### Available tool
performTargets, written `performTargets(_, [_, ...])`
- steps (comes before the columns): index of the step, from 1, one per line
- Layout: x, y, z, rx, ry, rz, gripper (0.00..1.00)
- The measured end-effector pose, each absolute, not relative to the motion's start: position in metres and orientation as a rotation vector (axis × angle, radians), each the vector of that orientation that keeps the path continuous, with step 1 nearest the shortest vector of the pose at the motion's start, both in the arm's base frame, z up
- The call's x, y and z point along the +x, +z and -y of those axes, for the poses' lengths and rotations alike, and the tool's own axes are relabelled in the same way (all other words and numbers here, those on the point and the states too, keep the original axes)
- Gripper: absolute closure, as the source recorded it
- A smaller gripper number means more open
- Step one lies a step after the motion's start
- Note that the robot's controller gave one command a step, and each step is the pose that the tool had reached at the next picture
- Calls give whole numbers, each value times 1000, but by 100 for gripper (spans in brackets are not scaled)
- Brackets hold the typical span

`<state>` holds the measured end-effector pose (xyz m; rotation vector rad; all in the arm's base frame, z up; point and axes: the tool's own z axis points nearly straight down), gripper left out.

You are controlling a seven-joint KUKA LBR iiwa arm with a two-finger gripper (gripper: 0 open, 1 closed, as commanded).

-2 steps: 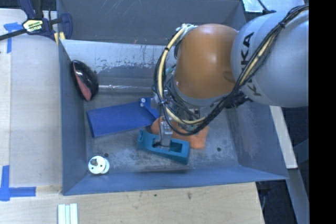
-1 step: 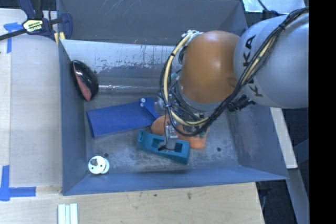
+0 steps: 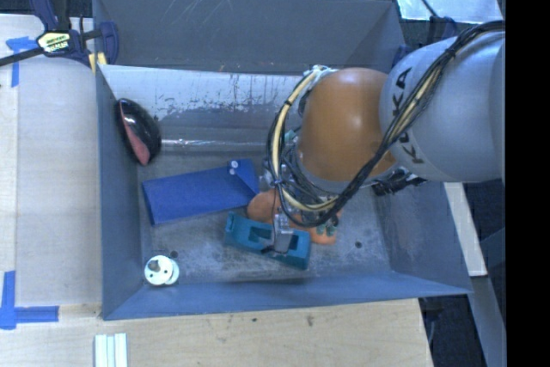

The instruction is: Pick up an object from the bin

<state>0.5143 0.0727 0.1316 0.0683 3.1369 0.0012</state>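
Robotics lab, silver industrial arm (image 3: 455, 116) with looped cables (image 3: 286, 112) reaching into a metal bin (image 3: 241, 21)

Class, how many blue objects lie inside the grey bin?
2: a flat blue slab left of centre, and a teal-blue toy near the front, under the gripper. The arm may hide more.

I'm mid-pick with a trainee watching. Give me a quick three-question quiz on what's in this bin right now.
1. True or false: the gripper is over the blue toy car near the front wall of the bin.
2. What lies in the bin's front left corner? A) white round cap B) red ball C) green cup
3. Fill in: the flat blue slab lies between the toy car and the dark club-shaped thing on the view's ___ side.

Key: 1 true; 2 A; 3 left.
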Motion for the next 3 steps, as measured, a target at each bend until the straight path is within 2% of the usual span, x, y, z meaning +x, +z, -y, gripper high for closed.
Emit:
performTargets(1, [521, 91, -53, 86, 1, -3167, 100])
performTargets(2, [521, 91, -53, 87, 1, -3167, 100])
performTargets(3, [524, 117, -52, 97, 0, -3151, 100])
